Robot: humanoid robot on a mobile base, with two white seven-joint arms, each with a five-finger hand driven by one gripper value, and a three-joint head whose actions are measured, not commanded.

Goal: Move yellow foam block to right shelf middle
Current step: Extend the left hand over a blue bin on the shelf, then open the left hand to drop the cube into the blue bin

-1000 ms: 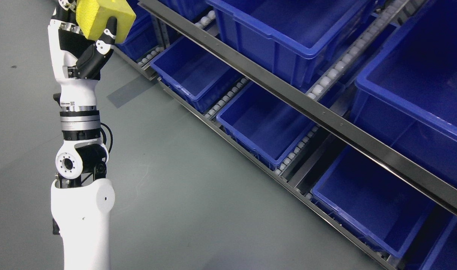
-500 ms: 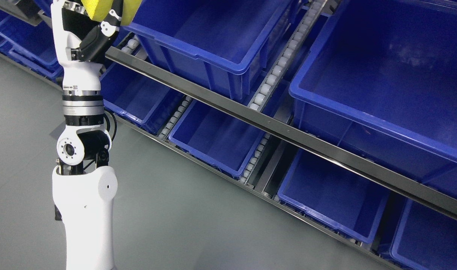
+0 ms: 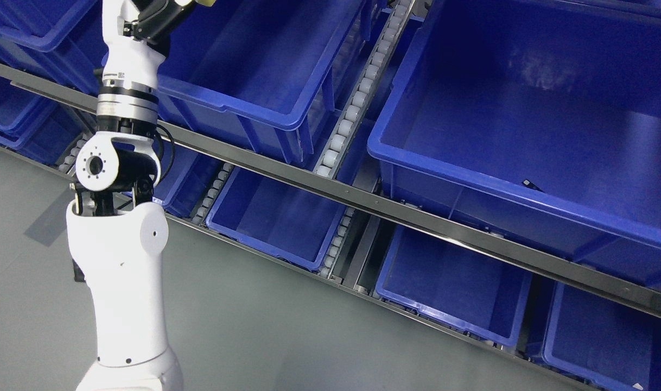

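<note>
Only a thin sliver of the yellow foam block [image 3: 204, 2] shows, at the very top edge of the head view. My left hand [image 3: 165, 7] is raised there, mostly cut off by the frame. Its dark thumb base lies against the block, so the hand is shut on it. The white left arm [image 3: 121, 255] rises from the bottom left. The hand is over the near-left corner of a blue bin [image 3: 254, 111] on the middle shelf level. My right arm is out of view.
A larger blue bin [image 3: 471, 182] stands to the right, with a small dark item [image 3: 531, 185] inside. A white roller track [image 3: 352, 111] runs between the two bins. A metal rail [image 3: 395, 209] fronts the shelf. Lower bins [image 3: 287, 255] sit beneath it, and grey floor [image 3: 265, 336] lies below.
The camera has swung toward the shelf, so the whole picture shifted. My left hand and the block have risen to the top edge, the block now almost out of frame.
</note>
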